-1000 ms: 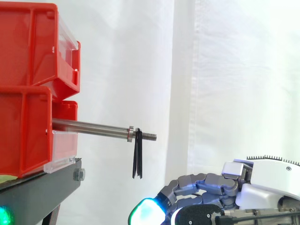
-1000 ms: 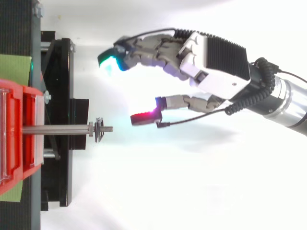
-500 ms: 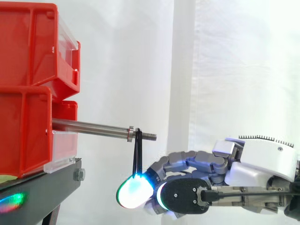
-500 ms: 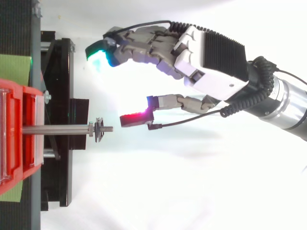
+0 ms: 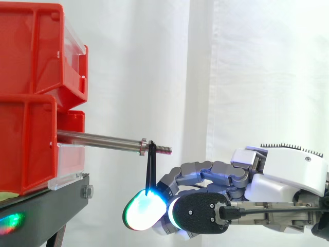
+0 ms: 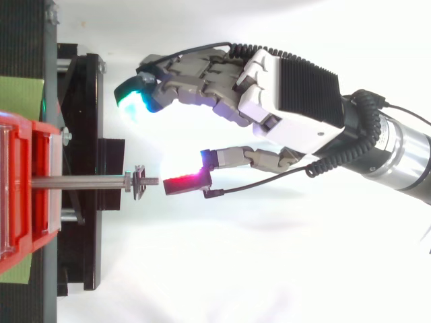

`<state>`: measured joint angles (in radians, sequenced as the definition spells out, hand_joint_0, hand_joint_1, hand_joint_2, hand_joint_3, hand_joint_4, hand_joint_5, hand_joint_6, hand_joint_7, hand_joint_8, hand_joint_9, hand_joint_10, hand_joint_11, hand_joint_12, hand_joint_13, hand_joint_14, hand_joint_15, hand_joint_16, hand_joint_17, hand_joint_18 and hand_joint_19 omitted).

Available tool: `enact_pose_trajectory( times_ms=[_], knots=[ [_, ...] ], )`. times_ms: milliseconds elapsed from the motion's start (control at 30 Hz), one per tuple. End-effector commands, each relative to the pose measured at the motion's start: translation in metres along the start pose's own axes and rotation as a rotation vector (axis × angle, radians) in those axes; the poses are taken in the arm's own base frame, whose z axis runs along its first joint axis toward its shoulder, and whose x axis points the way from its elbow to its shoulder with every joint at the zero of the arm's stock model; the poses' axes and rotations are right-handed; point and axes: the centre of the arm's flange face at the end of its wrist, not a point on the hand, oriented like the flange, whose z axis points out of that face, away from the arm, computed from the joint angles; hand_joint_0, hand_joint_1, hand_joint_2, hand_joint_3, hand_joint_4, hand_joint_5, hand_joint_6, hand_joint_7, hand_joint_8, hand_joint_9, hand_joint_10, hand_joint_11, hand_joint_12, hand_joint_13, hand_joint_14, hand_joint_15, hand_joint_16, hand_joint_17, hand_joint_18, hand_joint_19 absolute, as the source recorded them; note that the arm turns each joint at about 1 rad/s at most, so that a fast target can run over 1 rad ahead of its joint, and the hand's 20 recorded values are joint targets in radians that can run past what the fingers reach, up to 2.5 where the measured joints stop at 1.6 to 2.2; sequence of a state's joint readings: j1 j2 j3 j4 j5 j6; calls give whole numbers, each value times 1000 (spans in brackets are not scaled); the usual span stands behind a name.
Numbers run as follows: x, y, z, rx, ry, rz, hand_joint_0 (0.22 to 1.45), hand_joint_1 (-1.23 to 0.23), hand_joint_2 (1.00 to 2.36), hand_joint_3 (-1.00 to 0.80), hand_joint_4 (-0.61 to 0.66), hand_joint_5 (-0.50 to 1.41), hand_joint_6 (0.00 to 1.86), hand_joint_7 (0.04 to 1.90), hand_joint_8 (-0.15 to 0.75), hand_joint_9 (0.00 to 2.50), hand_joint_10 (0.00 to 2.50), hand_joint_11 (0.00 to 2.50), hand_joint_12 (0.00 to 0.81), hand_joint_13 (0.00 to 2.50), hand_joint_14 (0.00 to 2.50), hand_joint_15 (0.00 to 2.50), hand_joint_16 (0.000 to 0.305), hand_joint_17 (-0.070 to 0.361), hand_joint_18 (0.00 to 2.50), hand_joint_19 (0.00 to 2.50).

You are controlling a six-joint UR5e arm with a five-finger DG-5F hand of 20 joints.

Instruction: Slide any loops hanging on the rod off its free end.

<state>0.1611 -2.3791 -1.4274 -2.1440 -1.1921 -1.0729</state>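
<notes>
The robot hand (image 5: 277,180) hung released just below the free end of the rod (image 5: 97,139), fingers loosely curved and grasping nothing. A black loop (image 5: 150,172) dangled from the rod near its threaded tip. Behind stood red bins (image 5: 25,139) and a white curtain (image 5: 257,77).

Steel rod (image 5: 100,139) sticks out of the lower red bin (image 5: 25,144), sloping slightly down to a threaded free end (image 5: 163,150). A black loop (image 5: 150,170) hangs straight down just past the collar (image 5: 144,146), on the threads. The hand (image 5: 241,180) comes in low from the right with its fingers loosely bent. A glowing green-white fingertip pad (image 5: 143,212) overlaps the loop's bottom end; can't tell if they touch. Black stand (image 5: 46,206) sits under the bins.
</notes>
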Motion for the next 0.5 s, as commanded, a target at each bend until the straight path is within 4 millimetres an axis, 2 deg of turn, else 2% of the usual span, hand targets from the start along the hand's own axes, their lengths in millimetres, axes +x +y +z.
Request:
enact_pose_trajectory(
  times_ms=[0,233,467],
  knots=[
    [2,4,0,-5,0,2,582,-540,1006,-429,346,-214,502,810,302,513,0,0,381,564,1,13,59,133,599,294],
    [1,15,7,-18,-10,11,574,-550,1004,-441,350,-214,502,827,302,515,0,0,381,574,0,25,59,133,614,300],
    [2,18,8,-23,-13,11,569,-554,1005,-445,345,-216,502,826,301,515,0,0,381,577,0,29,59,133,619,297]
  ],
)
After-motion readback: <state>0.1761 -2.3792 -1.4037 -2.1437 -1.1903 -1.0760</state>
